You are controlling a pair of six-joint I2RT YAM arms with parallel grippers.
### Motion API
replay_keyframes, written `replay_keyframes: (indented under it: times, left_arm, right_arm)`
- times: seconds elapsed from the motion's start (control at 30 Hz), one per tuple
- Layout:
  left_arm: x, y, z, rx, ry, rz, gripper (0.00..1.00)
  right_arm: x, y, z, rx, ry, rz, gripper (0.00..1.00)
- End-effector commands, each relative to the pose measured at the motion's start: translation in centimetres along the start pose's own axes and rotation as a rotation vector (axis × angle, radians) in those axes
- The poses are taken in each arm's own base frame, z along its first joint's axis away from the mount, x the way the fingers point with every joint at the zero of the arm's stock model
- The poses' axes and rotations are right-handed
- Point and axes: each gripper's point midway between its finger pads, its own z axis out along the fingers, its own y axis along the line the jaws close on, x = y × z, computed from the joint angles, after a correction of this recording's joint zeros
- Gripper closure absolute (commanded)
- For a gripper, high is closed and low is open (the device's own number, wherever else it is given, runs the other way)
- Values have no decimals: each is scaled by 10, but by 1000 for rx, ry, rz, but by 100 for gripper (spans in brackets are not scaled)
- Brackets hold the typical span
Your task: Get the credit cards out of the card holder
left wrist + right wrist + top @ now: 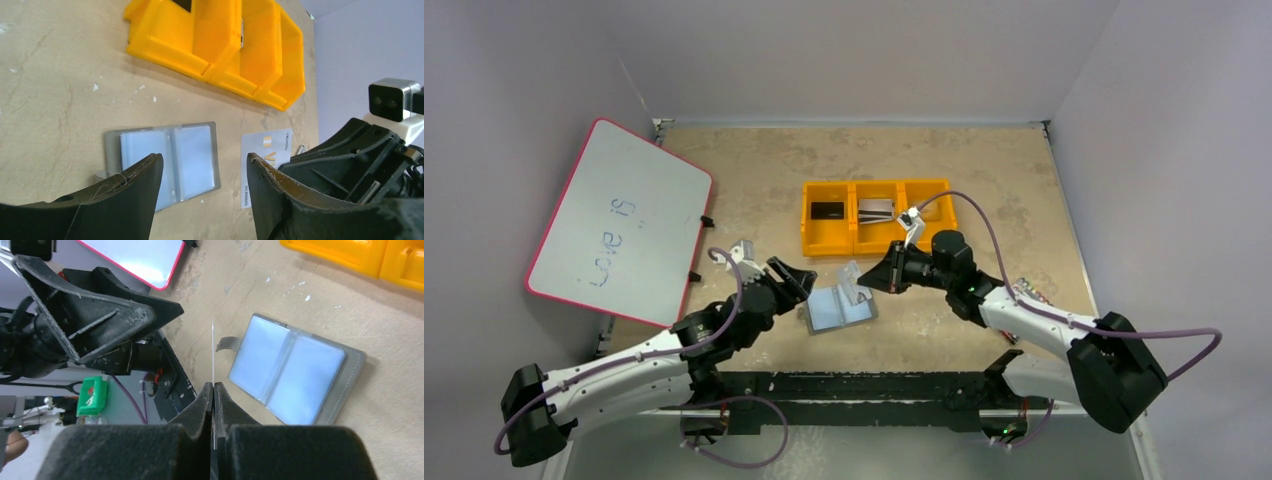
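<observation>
Your right pincer (214, 390) is clamped on the pale credit card (264, 156) and holds it on edge just over the far edge of the card holder (839, 308), clear of the pockets. The holder lies open and flat on the desk (984, 170), and no card shows in it. Your left pincer (205, 182) stands open and empty above the holder's left edge, having, I judge, just passed the card to the right one. The black card (827, 210) and silver card (876, 211) lie in the left and middle compartments of the yellow bin tray (824, 245). The right compartment is the likely destination.
</observation>
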Motion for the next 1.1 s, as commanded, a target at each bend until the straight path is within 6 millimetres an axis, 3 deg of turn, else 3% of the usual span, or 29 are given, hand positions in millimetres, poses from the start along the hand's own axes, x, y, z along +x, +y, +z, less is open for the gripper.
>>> replay_keyframes:
  times: [0.0, 0.27, 0.47, 0.7, 0.93, 1.07]
  left_arm:
    - [-29, -11, -4, -50, -92, 6, 38]
    - [-27, -5, -5, -79, -77, 51, 37]
    - [-15, 1, -6, -73, -26, 57, 36]
    - [-7, 3, -5, -61, 6, 80, 32]
    - [-8, 6, -7, -73, 3, 95, 27]
    - [-11, 5, -9, -67, 0, 88, 27]
  right_arm:
    - [-31, 12, -4, 24, -91, -130, 100]
    - [-60, -3, -19, 175, -218, -266, 100]
    - [-91, -17, -32, 316, -321, -424, 100]
    - [-133, -24, -42, 466, -369, -768, 100]
    - [-151, -35, -32, 532, -277, -1068, 100]
    - [-161, -51, -24, 609, -201, -1125, 100]
